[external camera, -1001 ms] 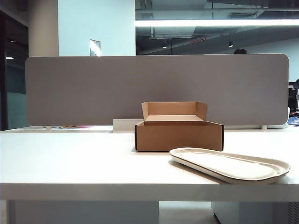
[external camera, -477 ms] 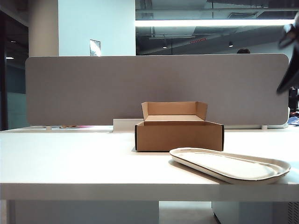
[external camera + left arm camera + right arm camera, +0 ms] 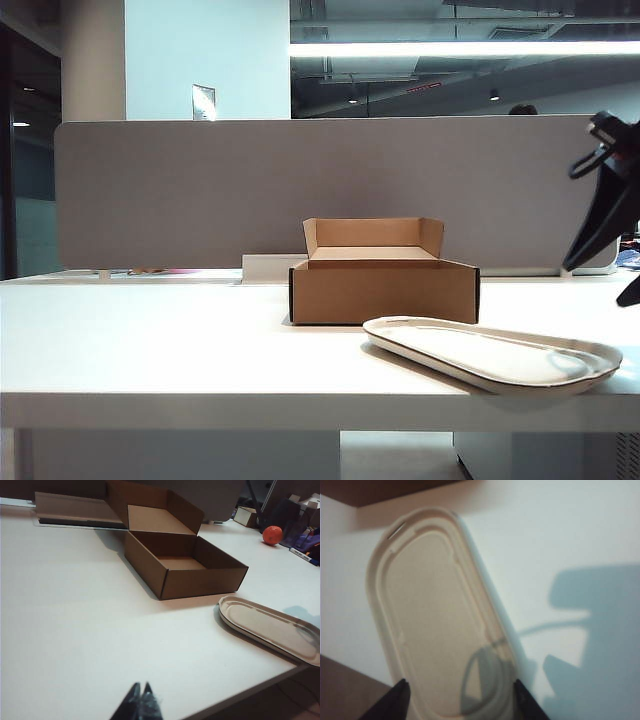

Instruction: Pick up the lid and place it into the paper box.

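Brown corrugated card first, working from the left: the paper box (image 3: 384, 282) sits mid-table with its rear flap upright and its cavity bare, as the left wrist view confirms (image 3: 176, 565). My left gripper (image 3: 140, 704) hangs low over the near part of the table (image 3: 150, 340), well apart from the box and from the lid; only its dark tips show at the edge of that view, pressed together as far as I can read them, holding nothing. Right of the box lies the lid (image 3: 492, 352), off-white pulp, flat on the table near the front edge, just beside the box's near corner but not touching it. Change noted: a second ago the right side of the exterior view held no arm; half a second ago a dark blur entered at the top right; now my right gripper (image 3: 612, 255) has come down at the far right, above the lid's end. In the right wrist view my fingertips (image 3: 395, 692) stand spread wide to either side of the lid (image 3: 430, 630), nothing between them yet. Judgement: approach under way, grasp not begun; lid untouched, box waiting. Thin rim, so descent should be careful.
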{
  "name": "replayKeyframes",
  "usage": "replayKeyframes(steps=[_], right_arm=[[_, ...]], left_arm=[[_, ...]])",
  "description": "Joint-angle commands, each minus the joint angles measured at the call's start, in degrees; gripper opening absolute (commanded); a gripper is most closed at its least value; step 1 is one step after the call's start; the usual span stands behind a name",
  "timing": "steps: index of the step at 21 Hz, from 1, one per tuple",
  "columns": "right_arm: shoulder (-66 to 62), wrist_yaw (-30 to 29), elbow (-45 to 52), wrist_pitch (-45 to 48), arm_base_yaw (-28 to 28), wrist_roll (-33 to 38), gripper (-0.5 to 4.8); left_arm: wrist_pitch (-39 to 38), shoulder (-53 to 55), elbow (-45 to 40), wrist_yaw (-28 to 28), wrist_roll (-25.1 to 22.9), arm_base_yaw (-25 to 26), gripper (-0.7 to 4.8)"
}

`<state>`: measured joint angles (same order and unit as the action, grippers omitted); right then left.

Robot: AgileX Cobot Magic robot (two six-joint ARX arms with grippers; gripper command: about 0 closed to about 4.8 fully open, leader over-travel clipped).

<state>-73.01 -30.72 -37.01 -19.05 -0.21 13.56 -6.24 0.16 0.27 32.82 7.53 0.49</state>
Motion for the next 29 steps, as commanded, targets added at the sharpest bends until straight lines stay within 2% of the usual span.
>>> replayKeyframes(steps=[1,24,27,29], right_arm=[[-1.66,-1.81,-0.35,-0.72,0.04,0.13,2.85],[-10.05,-0.94,-0.33,0.07,0.11,0.11,2.56],[-10.05,-0.94,-0.33,0.28,0.11,0.11,1.77],[-10.05,-0.94,-0.33,0.48,0.11,0.09,1.46]], left_arm=[[0.20,0.07,0.20,0.42,0.20,-0.09,-0.06],[-0.55,0.07,0.20,-2.21,0.17,-0.07,-0.06],[-0.57,0.07,0.20,-2.19,0.20,-0.07,-0.06],[-0.55,0.07,0.20,-2.23,0.20,-0.07,-0.06]])
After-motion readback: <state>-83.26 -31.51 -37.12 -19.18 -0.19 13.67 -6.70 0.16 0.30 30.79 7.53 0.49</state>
